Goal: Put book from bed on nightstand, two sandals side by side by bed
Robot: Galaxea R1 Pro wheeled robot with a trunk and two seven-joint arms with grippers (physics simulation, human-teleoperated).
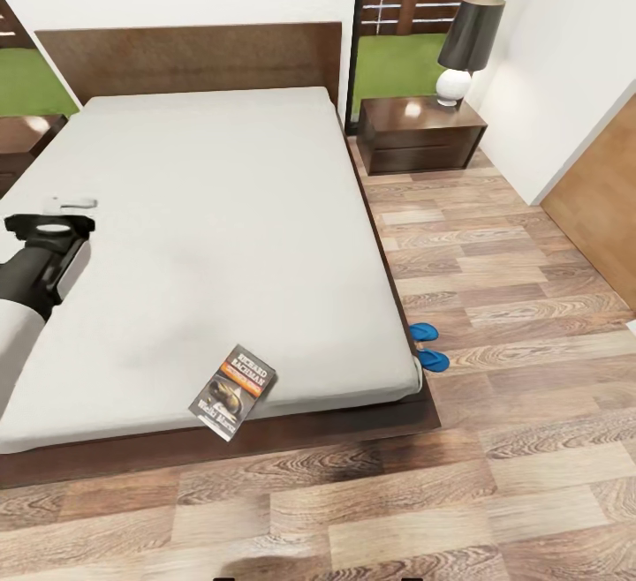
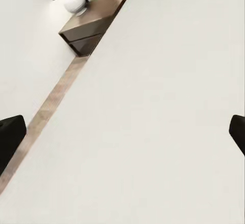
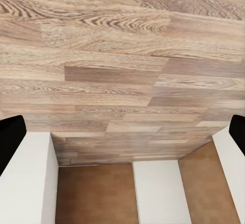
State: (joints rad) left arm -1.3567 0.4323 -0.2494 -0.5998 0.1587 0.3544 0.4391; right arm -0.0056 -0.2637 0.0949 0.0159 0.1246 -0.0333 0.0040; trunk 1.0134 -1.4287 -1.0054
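Since the book [image 1: 233, 391] overhangs the bed's [image 1: 203, 210] foot edge, a clumsy nudge drops it; left tool [image 2: 122, 132] spread open, empty (right tool [image 3: 122, 134] likewise).

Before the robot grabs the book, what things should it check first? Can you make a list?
1. Book easy to see on the bed: ok, it lies at the foot edge, hanging slightly over.
2. Left gripper open and empty: ok, fingers spread wide above the mattress.
3. Left gripper near the book: not ok, it hovers well away from it.
4. Nightstand has room: ok, bare top beside the lamp.
5. Sandals side by side next to the bed: ok, though partly hidden by the bed.
6. Right gripper free: ok, open above the floor.
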